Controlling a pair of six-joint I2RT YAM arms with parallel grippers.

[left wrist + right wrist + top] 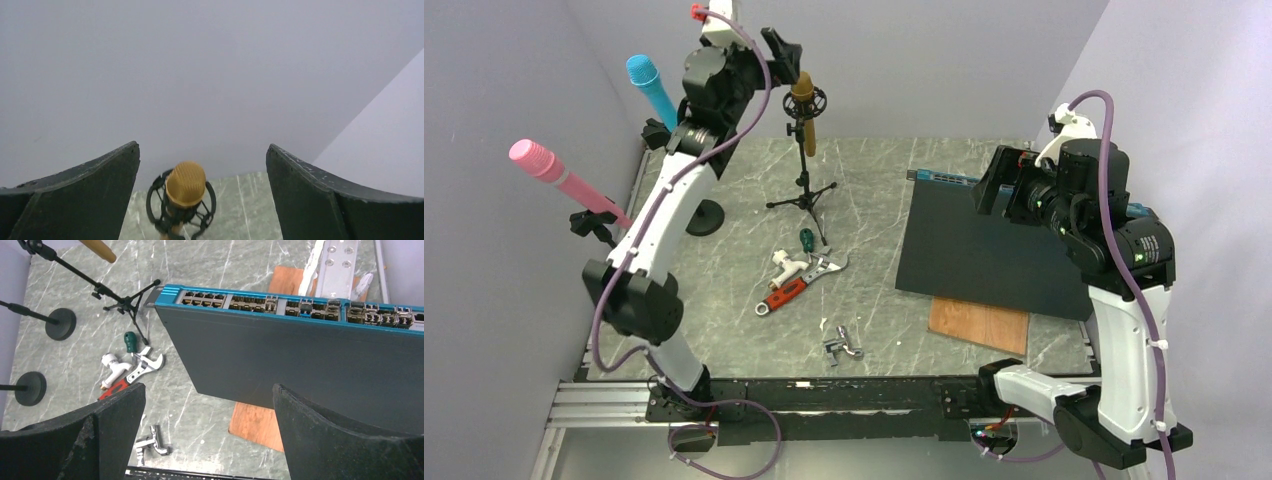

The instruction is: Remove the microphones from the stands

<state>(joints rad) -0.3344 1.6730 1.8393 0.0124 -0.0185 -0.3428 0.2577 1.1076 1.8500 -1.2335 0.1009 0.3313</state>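
Observation:
The gold microphone (803, 100) sits in a black shock mount (155, 207) on top of a black tripod stand (805, 195) at the back of the table. My left gripper (782, 55) is raised just left of and above the microphone's head. In the left wrist view the gold mesh head (185, 183) shows low between the two fingers, and my left gripper (202, 147) is open and touches nothing. My right gripper (989, 180) hangs open over the right side, holding nothing. The right wrist view shows the stand (127, 302) and the microphone's lower end (97, 250) beyond my right gripper (209, 386).
A pink microphone (554, 170) and a blue microphone (652, 88) stand on their own stands along the left wall. A red-handled wrench (799, 285), a green screwdriver (805, 238) and a metal fitting (844, 343) lie mid-table. A dark network switch (994, 245) rests on a wooden board (979, 325).

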